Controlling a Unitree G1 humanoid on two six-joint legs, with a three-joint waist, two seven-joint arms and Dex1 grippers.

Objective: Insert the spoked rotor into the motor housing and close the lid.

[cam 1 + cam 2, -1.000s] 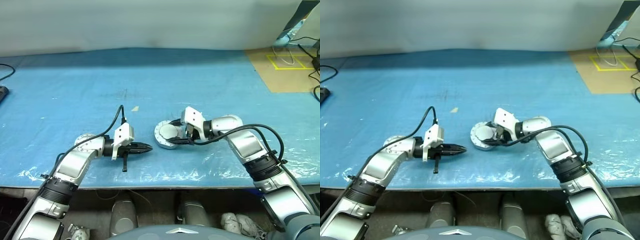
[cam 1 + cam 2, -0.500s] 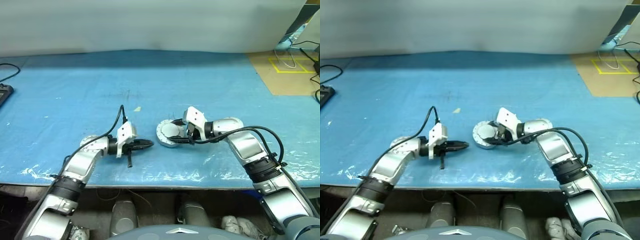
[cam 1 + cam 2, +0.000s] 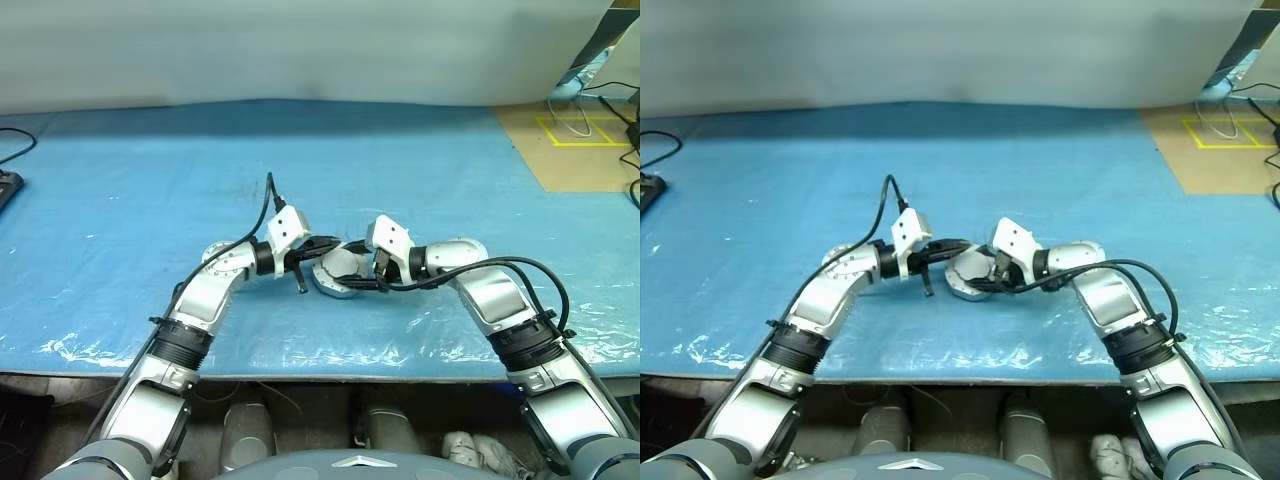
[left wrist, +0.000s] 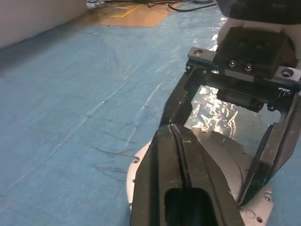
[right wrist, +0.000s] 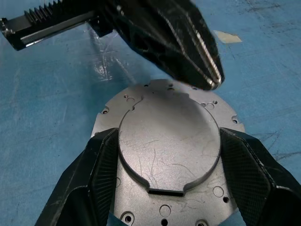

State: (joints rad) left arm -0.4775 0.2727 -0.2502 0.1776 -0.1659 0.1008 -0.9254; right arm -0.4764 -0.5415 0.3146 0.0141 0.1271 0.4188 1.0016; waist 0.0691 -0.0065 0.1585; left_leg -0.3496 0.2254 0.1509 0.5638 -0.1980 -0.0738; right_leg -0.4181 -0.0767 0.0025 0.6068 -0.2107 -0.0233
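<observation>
**Operator:** First, where do we find the motor housing [image 3: 338, 270], and what holds it?

**Technician:** It lies flat on the blue table cover [image 3: 150, 200], smooth silver face up (no windings are visible from here, so we only judge it to be the housing). The right gripper [image 5: 168, 141] straddles its raised round centre, one finger against each side, apparently clamping it. The left gripper [image 5: 211, 75] is clenched on nothing, its tip poised just above the far flange.

**Operator:** What failures do we anticipate?

**Technician:** Two. A downward push from the closed tip could tilt the housing out of the shallow clamp. The two grippers, being so close, could also collide.
</observation>
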